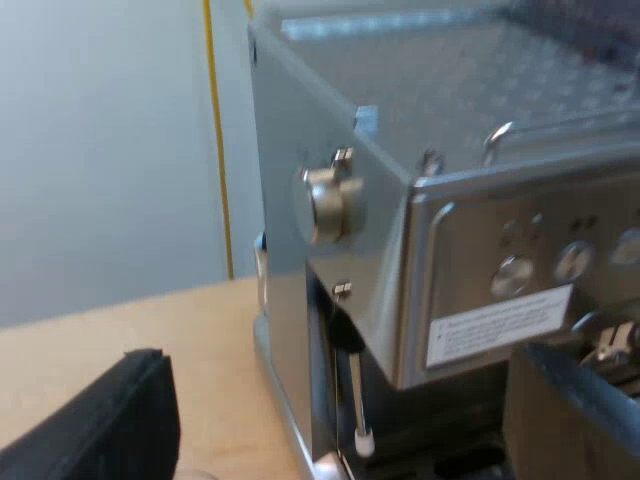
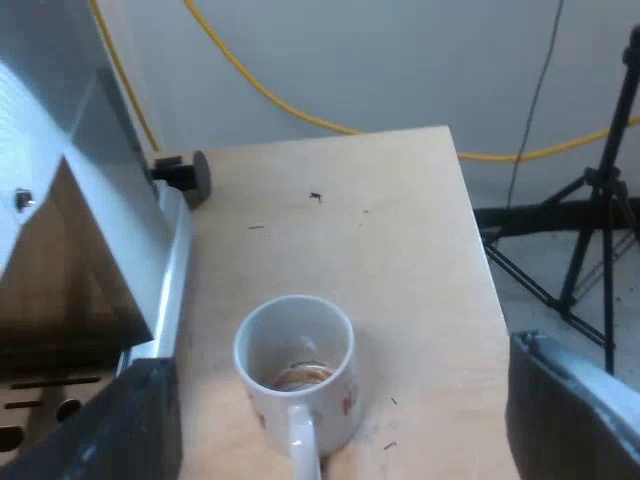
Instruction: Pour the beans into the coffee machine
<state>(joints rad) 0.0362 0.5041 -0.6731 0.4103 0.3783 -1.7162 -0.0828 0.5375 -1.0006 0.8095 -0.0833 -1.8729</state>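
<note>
The silver espresso machine [image 1: 470,150] stands close ahead of my left gripper [image 1: 340,440], whose black fingers [image 1: 100,420] are spread wide open with nothing held. Its side knob [image 1: 328,200], steam wand [image 1: 356,390] and textured top plate face me. In the right wrist view a white mug [image 2: 296,370] stands upright on the wooden table [image 2: 400,260], with something brown at its bottom and its handle pointing toward me. My right gripper [image 2: 340,430] hovers above it, open, one finger [image 2: 100,425] on each side of the mug and apart from it.
The machine's side and drip tray [image 2: 60,400] stand close beside the mug. A black-knobbed object [image 2: 186,172] lies against the machine's base farther off. The table edge [image 2: 480,270] runs near the mug; beyond it stand a tripod [image 2: 590,230] and a yellow cable [image 2: 300,115].
</note>
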